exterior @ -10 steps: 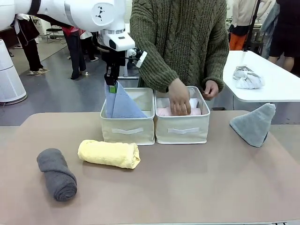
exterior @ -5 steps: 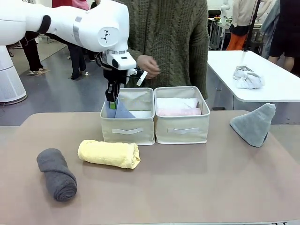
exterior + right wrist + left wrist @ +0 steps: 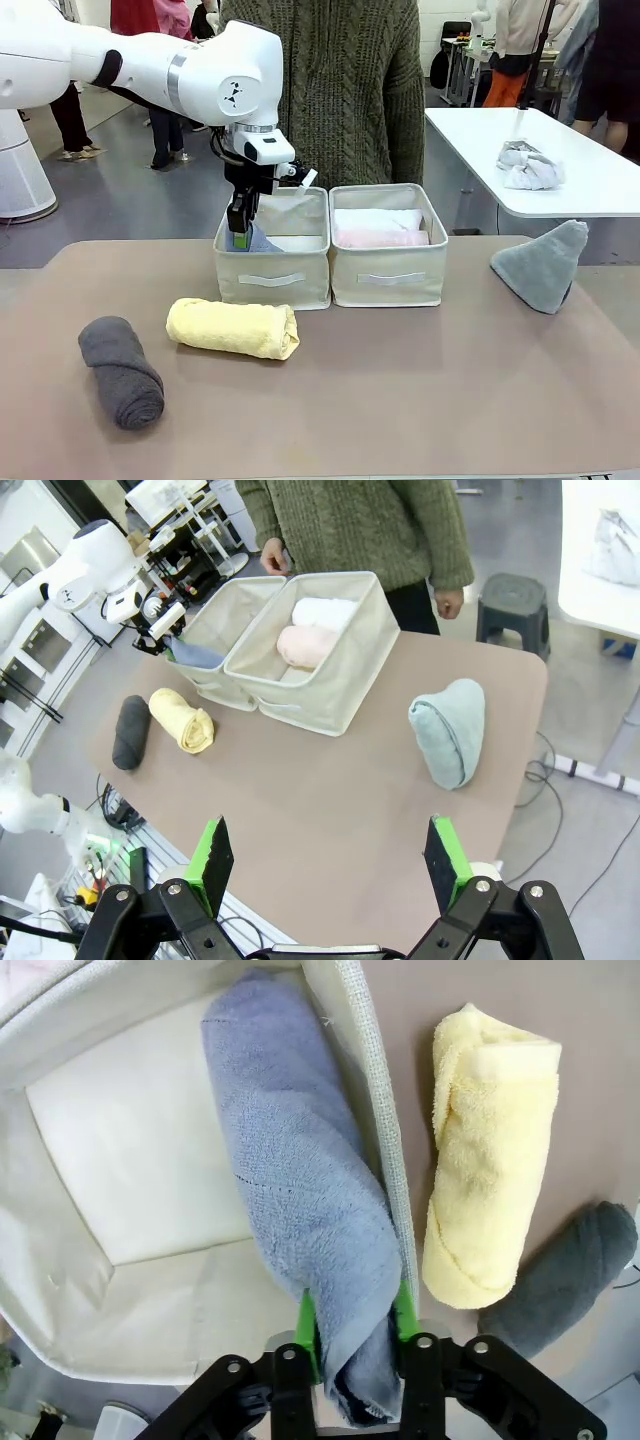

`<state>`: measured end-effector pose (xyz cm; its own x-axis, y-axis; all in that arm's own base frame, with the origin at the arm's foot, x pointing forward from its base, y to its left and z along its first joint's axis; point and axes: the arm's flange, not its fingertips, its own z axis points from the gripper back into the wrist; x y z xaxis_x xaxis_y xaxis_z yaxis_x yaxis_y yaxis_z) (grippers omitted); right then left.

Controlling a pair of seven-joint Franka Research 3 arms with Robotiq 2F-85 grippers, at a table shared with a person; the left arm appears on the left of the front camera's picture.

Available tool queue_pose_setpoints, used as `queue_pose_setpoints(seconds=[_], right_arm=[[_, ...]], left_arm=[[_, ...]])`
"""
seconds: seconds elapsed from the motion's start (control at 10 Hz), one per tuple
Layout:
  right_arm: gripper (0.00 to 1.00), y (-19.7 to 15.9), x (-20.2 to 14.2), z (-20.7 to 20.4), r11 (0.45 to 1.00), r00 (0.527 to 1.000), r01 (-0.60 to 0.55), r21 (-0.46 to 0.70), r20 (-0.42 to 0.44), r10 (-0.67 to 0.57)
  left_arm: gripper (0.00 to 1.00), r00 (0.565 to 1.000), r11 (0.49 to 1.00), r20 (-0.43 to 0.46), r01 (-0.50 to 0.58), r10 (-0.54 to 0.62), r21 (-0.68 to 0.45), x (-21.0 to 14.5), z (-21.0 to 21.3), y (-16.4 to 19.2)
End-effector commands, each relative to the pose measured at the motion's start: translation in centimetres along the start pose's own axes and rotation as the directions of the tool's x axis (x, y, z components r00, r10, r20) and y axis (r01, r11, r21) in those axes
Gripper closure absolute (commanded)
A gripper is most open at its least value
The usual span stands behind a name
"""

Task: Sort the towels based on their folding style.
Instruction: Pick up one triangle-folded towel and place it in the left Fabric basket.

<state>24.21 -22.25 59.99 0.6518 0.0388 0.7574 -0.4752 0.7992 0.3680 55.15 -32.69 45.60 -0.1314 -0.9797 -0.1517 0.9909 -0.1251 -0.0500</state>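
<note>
Left wrist view: the light blue towel (image 3: 300,1190) lies along one wall of the left bin (image 3: 150,1190), its narrow end pinched between the green pads of the left pincer (image 3: 352,1325), whose jaws stand narrow. Seen from the front, the left arm (image 3: 170,70) reaches in from the side, its wrist pointing straight down into that bin. The yellow towel (image 3: 232,328) and dark grey towel (image 3: 122,372) lie on the desk (image 3: 420,400) in front of the bins. The pink towel (image 3: 375,238) and white towel (image 3: 375,218) lie in the right bin (image 3: 390,282), and the grey-green towel (image 3: 545,265) stands well apart. The right pincer (image 3: 330,855) hangs wide open, high above the desk.
</note>
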Motion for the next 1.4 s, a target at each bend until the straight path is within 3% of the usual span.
queue_pose_setpoints(seconds=[0.0, 0.6, 0.8, 0.9, 1.1, 1.3], right_arm=[[0.0, -0.1, 0.0, -0.2, 1.0, 1.0, -0.009, 0.01, 0.018, 0.009], [0.0, -0.1, 0.0, -0.2, 1.0, 1.0, -0.009, 0.01, 0.018, 0.009], [0.0, -0.1, 0.0, -0.2, 1.0, 1.0, -0.009, 0.01, 0.018, 0.009], [0.0, -0.1, 0.0, -0.2, 1.0, 1.0, -0.009, 0.01, 0.018, 0.009], [0.0, -0.1, 0.0, -0.2, 1.0, 1.0, -0.009, 0.01, 0.018, 0.009], [0.0, -0.1, 0.0, -0.2, 1.0, 1.0, -0.009, 0.01, 0.018, 0.009]], left_arm=[[0.0, 1.0, 1.0, -0.014, -0.007, 0.007, 0.002, 0.0, 0.0, -0.1], [0.0, 1.0, 1.0, -0.01, -0.008, 0.008, -0.001, -0.1, 0.6, -0.4], [0.0, 0.999, 1.0, 0.044, -0.016, 0.017, -0.008, -1.4, 2.6, -1.4], [0.0, 0.992, 1.0, 0.128, -0.003, 0.001, 0.017, -3.9, 6.4, -3.7], [0.0, 0.949, 0.996, 0.311, -0.064, 0.04, 0.067, -14.5, 14.1, -11.7], [0.0, 0.893, 0.987, 0.441, -0.136, 0.088, 0.08, -23.1, 15.4, -17.9]])
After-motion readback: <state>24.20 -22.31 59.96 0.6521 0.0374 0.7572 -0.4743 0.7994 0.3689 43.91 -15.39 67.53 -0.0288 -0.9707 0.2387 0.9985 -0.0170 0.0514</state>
